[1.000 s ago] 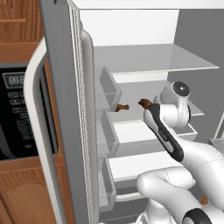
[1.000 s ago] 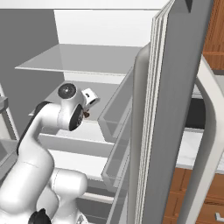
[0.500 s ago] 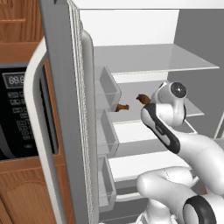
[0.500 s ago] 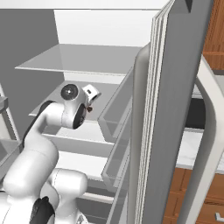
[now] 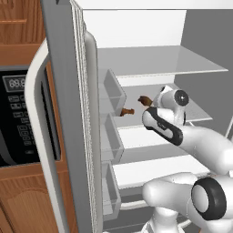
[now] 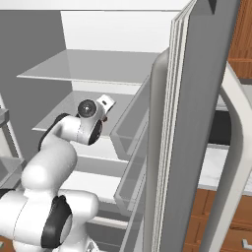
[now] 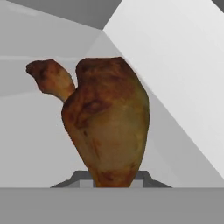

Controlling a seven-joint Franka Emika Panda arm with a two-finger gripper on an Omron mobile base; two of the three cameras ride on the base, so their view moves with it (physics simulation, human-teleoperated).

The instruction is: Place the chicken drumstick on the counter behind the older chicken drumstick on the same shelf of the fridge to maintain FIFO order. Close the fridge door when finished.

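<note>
My gripper [image 7: 111, 177] is shut on the chicken drumstick [image 7: 107, 127], a brown piece with its thick end up and its narrow end in the gripper. In the left base view this drumstick [image 5: 144, 101] hangs just over the lower shelf [image 5: 195, 113] inside the open fridge [image 5: 136, 27], with the gripper [image 5: 149, 103] right behind it. The older drumstick [image 5: 126, 111] lies on the same shelf, nearer the front and to the left of the held one. A strip of the counter [image 6: 216, 167] shows beyond the door in the right base view.
The open left fridge door [image 5: 63, 113] carries clear bins [image 5: 111, 91] close to the left of my hand. The upper shelf [image 5: 159, 61] hangs above. A black wall oven [image 5: 18, 118] sits further left. The right door [image 6: 197, 123] stands open.
The hand has carried the held drumstick up and deeper into the fridge, slightly left, over the lower shelf. The older drumstick has stayed put.
</note>
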